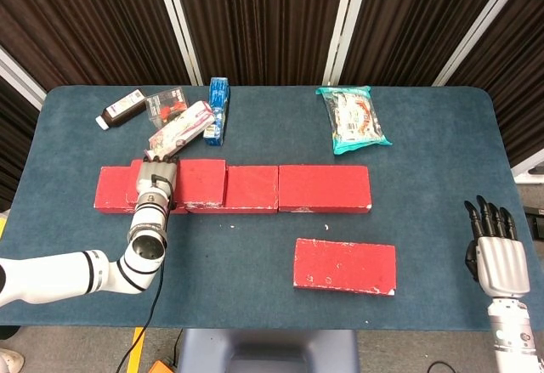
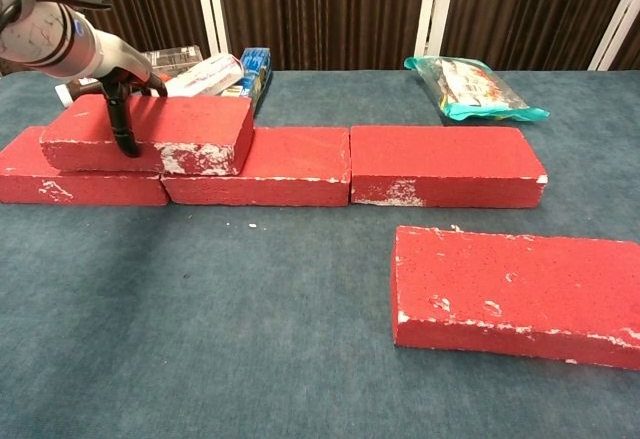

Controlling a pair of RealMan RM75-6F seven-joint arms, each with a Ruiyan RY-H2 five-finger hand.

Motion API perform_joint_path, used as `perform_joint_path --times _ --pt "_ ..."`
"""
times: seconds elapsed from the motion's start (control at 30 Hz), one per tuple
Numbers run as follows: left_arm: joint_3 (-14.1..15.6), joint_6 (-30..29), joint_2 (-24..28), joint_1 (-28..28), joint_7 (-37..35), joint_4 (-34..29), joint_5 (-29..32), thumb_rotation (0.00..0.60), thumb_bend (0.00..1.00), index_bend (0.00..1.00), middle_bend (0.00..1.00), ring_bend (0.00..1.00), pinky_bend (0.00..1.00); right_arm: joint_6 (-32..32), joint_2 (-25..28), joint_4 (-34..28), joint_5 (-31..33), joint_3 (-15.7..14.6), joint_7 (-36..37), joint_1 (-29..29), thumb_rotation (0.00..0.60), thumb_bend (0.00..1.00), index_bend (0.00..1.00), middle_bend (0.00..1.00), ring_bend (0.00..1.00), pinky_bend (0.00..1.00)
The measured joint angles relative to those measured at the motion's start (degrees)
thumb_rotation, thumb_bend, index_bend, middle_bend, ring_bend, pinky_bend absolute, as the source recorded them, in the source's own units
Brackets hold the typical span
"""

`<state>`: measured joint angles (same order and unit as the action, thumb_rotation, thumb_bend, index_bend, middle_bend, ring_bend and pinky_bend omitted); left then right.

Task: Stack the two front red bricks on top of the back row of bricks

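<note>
My left robot hand (image 2: 122, 94) grips the rectangular red brick with chipped white edges (image 2: 165, 131), its dark thumb on the brick's front face and its fingers over the back edge. That brick sits on top of the back row of three red bricks (image 2: 420, 164), straddling the seam between the left and middle ones, with its right end slightly toward the front in the chest view. In the head view the same hand (image 1: 154, 184) shows from above, lying across the left part of the stacked brick.

The second flat red brick (image 2: 520, 294) lies alone on the dark blue cloth-covered table (image 1: 255, 254), in front of the row and toward the right, well apart from it.

My right robot hand (image 1: 495, 250) is held above the table just inside its right edge, fingers straight, side by side and holding nothing.

Behind the row I see a blue upright carton (image 1: 218, 110), a white-and-pink tube box (image 1: 181, 128), a small dark bottle (image 1: 123, 108) and a clear packet with red contents (image 1: 166, 104) clustered at the left. A teal-edged plastic snack bag (image 1: 355, 118) rests further right.
</note>
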<state>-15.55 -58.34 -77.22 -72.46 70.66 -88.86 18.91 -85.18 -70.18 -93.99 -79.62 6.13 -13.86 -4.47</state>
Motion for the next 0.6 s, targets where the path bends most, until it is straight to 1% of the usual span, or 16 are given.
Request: perform_joint_path --times 0.6 --pt "0.4 0.3 -0.4 -0.1 0.3 0.2 0.3 0.600 0.25 0.00 0.00 0.00 0.04 0.1 0.0 -0.1 0.1 0.0 -0.1 0.0 0.600 0.92 0.15 0.00 0.00 0.00"
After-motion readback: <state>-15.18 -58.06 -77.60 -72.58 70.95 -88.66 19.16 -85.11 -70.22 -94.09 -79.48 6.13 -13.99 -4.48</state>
